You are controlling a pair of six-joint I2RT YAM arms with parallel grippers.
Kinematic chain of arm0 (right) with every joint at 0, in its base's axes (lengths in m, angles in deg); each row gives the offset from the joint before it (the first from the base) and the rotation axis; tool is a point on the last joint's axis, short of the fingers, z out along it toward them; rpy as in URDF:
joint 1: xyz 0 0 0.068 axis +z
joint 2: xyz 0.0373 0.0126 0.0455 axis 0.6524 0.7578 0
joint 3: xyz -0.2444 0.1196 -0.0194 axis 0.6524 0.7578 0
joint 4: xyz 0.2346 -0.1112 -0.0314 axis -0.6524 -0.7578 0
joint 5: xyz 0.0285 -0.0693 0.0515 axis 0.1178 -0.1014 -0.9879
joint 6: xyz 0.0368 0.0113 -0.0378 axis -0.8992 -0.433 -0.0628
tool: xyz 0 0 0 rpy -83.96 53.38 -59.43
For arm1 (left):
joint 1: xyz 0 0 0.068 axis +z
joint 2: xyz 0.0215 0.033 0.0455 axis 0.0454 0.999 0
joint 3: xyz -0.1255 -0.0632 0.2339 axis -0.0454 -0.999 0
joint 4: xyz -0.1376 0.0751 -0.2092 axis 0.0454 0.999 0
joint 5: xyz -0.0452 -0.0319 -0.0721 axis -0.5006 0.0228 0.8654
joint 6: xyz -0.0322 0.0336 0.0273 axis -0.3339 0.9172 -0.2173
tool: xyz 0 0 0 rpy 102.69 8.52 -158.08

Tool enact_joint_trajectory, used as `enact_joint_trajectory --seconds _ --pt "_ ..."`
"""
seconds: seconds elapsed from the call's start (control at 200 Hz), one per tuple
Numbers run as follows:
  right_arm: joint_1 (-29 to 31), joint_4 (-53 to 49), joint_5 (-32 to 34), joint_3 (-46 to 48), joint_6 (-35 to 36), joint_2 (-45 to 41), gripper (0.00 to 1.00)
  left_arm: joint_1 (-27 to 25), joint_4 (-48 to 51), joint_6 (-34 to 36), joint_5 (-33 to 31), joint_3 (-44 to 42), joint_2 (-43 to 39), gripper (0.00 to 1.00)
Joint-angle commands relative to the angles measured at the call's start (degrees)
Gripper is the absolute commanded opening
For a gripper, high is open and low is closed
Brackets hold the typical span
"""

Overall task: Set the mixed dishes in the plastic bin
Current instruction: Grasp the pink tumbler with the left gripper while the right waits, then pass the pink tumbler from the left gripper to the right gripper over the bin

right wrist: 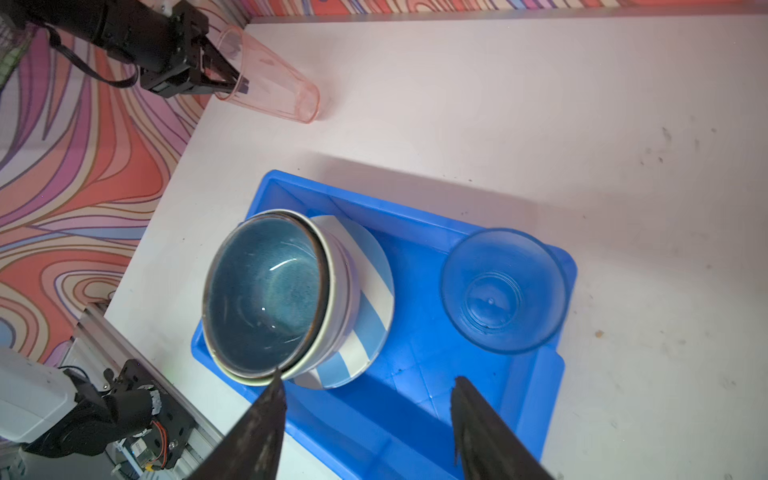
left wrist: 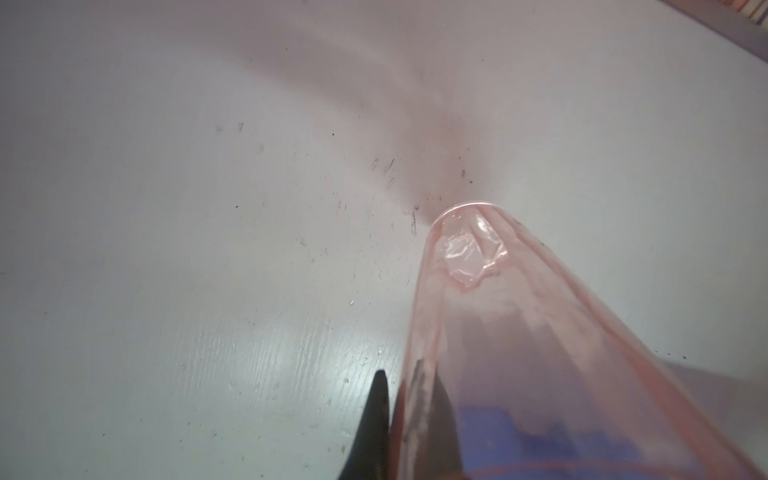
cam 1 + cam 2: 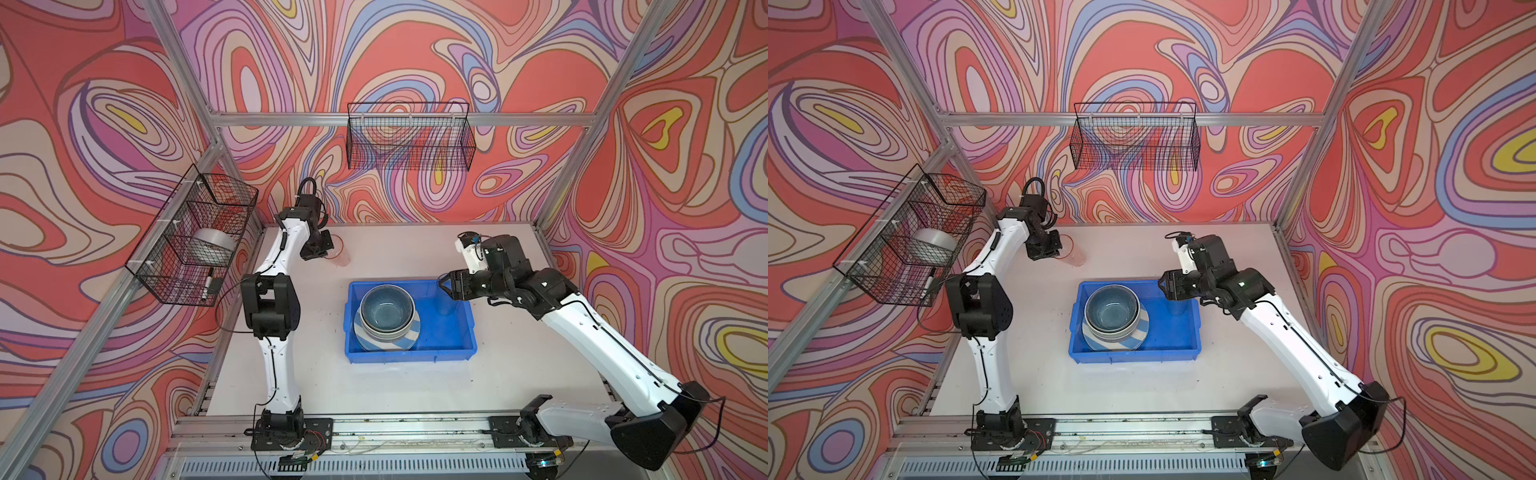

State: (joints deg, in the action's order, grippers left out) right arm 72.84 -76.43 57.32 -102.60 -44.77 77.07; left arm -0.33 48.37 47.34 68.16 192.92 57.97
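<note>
The pinkish tumbler (image 1: 278, 87) is thin clear plastic: light, smooth and likely slippery. Take hold at the rim wall. The left gripper (image 1: 241, 83) pinches it there, one finger inside and one outside. The tumbler lies tilted on the table (image 1: 498, 104), base probably touching, well apart from the plastic bin (image 3: 411, 356). The left arm (image 3: 274, 266) reaches forward, wrist pitched down. The right gripper (image 1: 368, 384) hovers over the bin, jaws parted, empty.

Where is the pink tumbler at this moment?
In both top views the pink tumbler is at the far left of the table, behind the blue bin, tilted, its rim pinched by the left gripper.
</note>
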Motion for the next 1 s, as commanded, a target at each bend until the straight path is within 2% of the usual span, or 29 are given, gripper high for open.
enact_joint_trajectory --seconds 0.0,0.165,0.366,0.556,0.816,0.997 --pt "4.12 2.62 3.16 -4.80 -0.63 3.55 0.63 -0.02 -0.46 -0.91 0.64 -2.18 -9.66 0.00" --pt "8.40 6.79 1.81 -12.18 -1.58 10.56 0.61 -2.28 -1.01 -1.38 -0.85 -10.04 -21.42 0.00" --pt "15.96 4.95 5.94 -27.07 0.10 21.30 0.64 -12.21 2.72 -4.33 -8.92 -15.80 -32.59 0.00" --pt "21.82 3.39 9.77 -36.06 -0.27 25.44 0.65 -18.41 6.23 -9.11 -14.72 -20.13 -39.62 0.00" --pt "23.45 -0.08 15.65 -38.79 -2.54 27.70 0.63 -21.12 5.75 -10.17 -15.83 -22.58 -44.35 0.00" --pt "23.43 1.11 14.31 -38.76 -3.25 28.30 0.61 -24.98 5.72 -10.85 -16.89 -22.01 -45.27 0.00"
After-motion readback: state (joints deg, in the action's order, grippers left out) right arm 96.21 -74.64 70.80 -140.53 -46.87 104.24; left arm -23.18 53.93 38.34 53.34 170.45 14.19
